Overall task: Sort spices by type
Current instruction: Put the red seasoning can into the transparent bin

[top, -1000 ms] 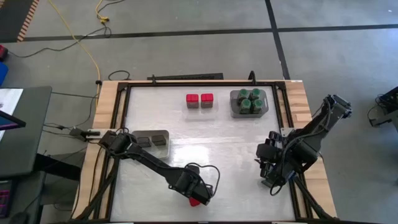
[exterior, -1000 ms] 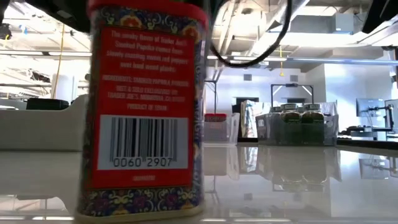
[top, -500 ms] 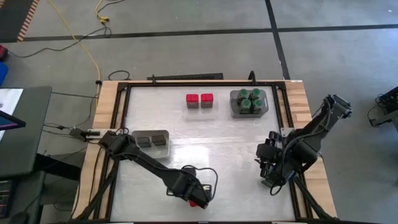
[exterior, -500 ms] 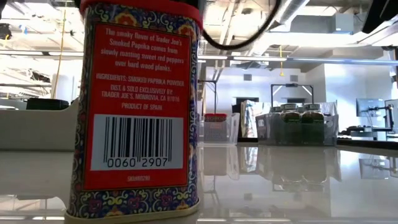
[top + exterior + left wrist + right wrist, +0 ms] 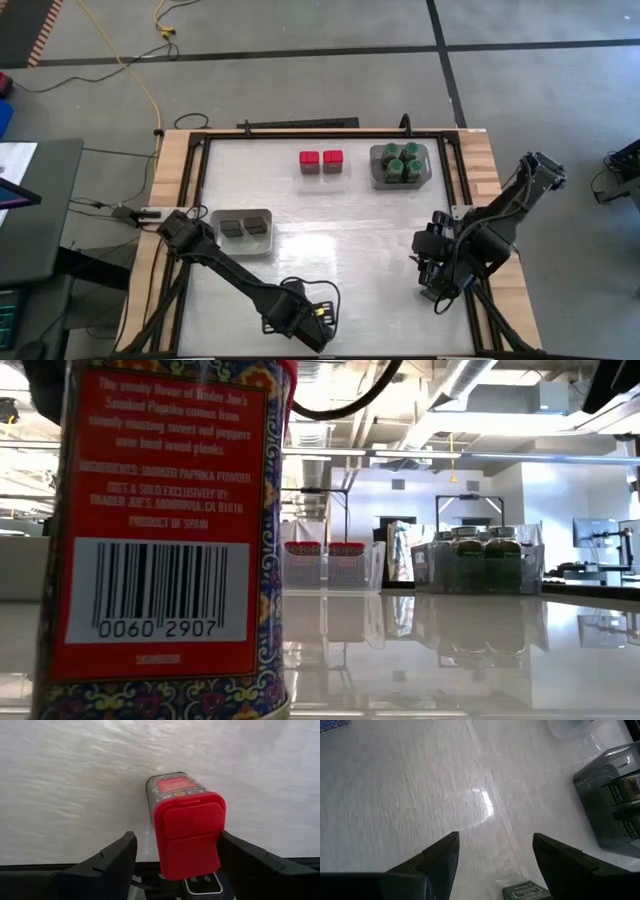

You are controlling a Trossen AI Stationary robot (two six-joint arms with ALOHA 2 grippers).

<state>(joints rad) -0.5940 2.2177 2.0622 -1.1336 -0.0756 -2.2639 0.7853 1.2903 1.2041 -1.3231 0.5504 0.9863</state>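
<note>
A red-lidded paprika tin [image 5: 187,830] stands near the table's near edge and fills the left of the low view [image 5: 160,540]. My left gripper [image 5: 177,845] is open above it, one finger on each side of the lid. In the high view the left gripper [image 5: 300,325] hides the tin. My right gripper [image 5: 495,840] waits open over the table's right side [image 5: 435,275]. Two more red tins [image 5: 320,161] stand at the far side. Several green-lidded jars [image 5: 402,163] sit in a grey tray, and two dark tins [image 5: 245,227] sit in another tray. My left gripper has one finger [image 5: 240,857] against the side of the tin's red lid [image 5: 217,822]. The other finger [image 5: 117,857] stands a little apart from the lid. The fingers come from above, slanting down. The tin stands upright with its foot on the table.
The grey jar tray [image 5: 600,795] lies ahead of my right gripper, and a small dark green tin [image 5: 525,892] lies just under it. A black frame rail [image 5: 300,124] runs along the table's far edge. White tabletop [image 5: 340,240] lies bare between the trays and the arms.
My left gripper has moved toward the table's near edge and a little to the left. The red tin has gone with it: in the low view it has shifted left and grown larger, and in the high view its red lid is now hidden under the gripper.
</note>
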